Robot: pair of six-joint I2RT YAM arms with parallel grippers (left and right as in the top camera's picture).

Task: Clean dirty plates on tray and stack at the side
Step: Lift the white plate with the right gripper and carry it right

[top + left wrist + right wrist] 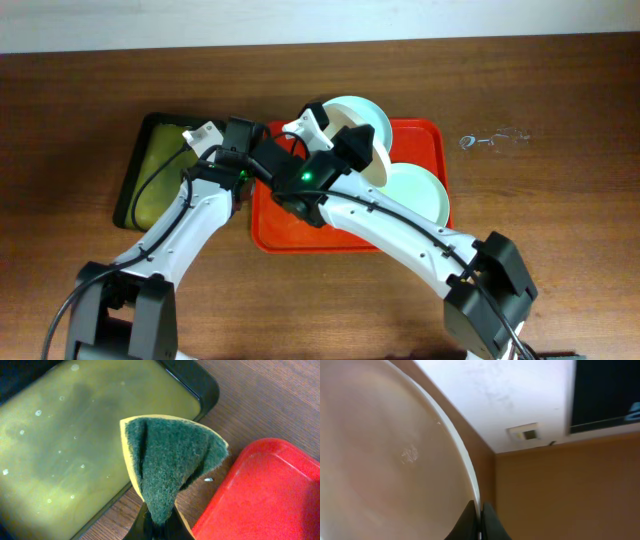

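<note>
My right gripper [358, 148] [481, 521] is shut on the rim of a cream plate [380, 460]. It holds this plate tilted up on edge over the back of the red tray [300, 232]; its pale rim shows in the overhead view [352, 106]. A mint plate [418, 195] lies flat on the tray's right side. A cream edge [380, 168] shows between the two; I cannot tell whether it is a separate plate. My left gripper [240, 162] [160, 529] is shut on a green and yellow sponge [170, 460]. It holds the sponge over the table strip between the dark tray and the red tray [270, 495].
The dark green-black tray [160, 170] [60, 435] at the left holds yellowish soapy liquid. A little spilled water lies on the wood table right of the red tray. The two arms come close together over the red tray's left half.
</note>
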